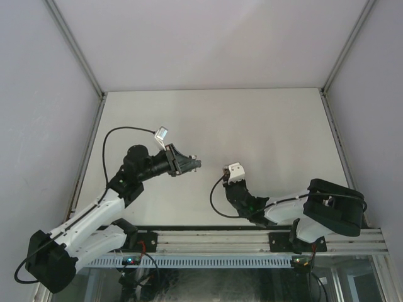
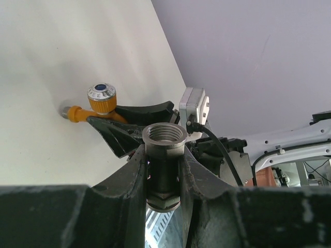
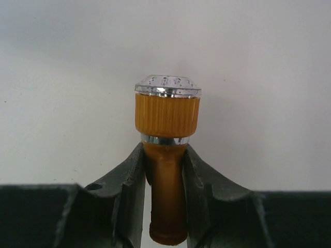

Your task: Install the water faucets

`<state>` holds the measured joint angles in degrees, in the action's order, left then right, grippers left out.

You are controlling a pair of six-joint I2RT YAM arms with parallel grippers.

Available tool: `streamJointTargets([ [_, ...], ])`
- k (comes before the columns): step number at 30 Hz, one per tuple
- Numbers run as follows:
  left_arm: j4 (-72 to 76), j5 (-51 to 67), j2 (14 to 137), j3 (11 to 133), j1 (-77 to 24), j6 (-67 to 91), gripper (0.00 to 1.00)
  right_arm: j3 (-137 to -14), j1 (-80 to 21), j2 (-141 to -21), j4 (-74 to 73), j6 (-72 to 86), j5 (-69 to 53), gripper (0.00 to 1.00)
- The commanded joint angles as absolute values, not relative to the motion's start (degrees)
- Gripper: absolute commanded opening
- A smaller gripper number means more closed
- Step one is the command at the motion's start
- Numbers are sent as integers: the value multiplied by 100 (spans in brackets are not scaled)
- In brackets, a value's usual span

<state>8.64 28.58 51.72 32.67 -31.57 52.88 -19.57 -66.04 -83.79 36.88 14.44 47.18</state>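
Orange tap body [image 3: 166,118] gripped by closed right pincer [image 3: 164,157], grey threaded fitting [image 2: 164,150] by closed left pincer [image 2: 163,170]; both held above tabletop [image 1: 252,119] toward near edge, apart. Pickup done; joining judged outstanding.

A flat matte white tabletop [image 1: 252,126] is boxed in by plain pale lilac-grey walls [image 1: 208,38] on three sides. Slim silver metal posts [image 1: 74,47] mark the far corners; a slotted aluminium rail [image 1: 214,240] spans the near edge.
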Motion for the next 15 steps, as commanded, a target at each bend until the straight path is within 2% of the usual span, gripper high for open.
streamJointTargets([
  [1,986,2795,5059,3237,-3129,5103,0,-1921,-6790,-8331,2978,2387,4589,0],
  [8,975,2801,5090,3161,-3129,5084,0,-1745,-7130,-8275,2199,2968,4666,0],
  [15,998,2812,5084,3168,-3131,5098,0,-1635,-7057,-7489,2628,2579,4640,0],
])
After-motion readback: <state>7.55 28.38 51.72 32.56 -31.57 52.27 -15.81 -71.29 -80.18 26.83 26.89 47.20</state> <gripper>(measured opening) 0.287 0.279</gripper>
